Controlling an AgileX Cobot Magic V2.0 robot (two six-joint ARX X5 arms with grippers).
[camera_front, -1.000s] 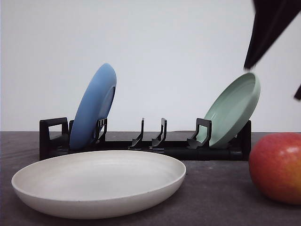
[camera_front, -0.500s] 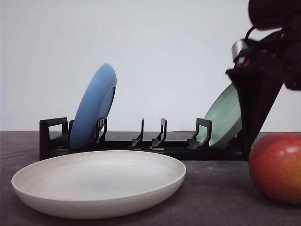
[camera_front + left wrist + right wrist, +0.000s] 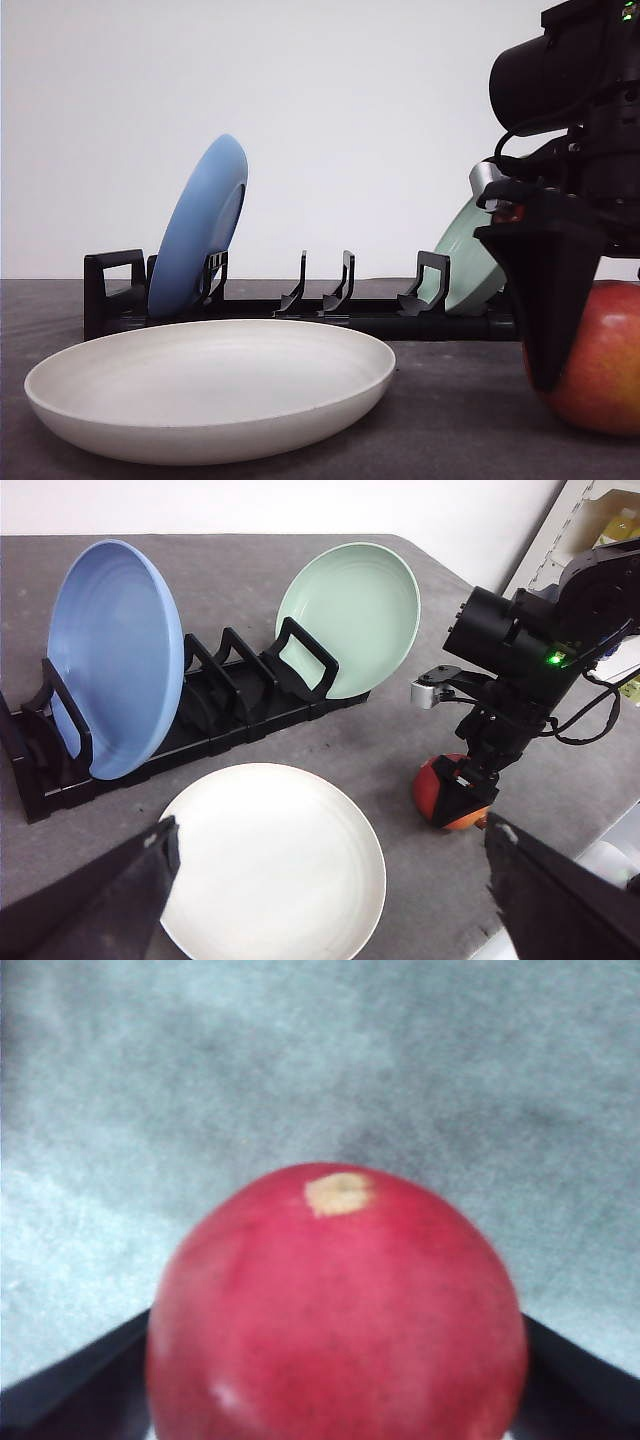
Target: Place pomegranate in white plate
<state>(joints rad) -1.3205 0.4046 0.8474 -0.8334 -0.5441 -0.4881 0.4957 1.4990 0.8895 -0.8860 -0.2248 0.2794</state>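
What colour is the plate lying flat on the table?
Off-white, matte; the plate shows best in the left wrist view.

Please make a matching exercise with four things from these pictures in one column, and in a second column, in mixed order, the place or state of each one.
Things:
1. blue plate
2. pale green plate
3. white plate
4. pomegranate

Places or states:
A. lying flat on the table, with nothing in it
B. on the table between the fingers of the right hand
C. standing on edge at the rack's left end
D. leaning at the rack's right end

Pairs: 1-C, 2-D, 3-A, 4-B
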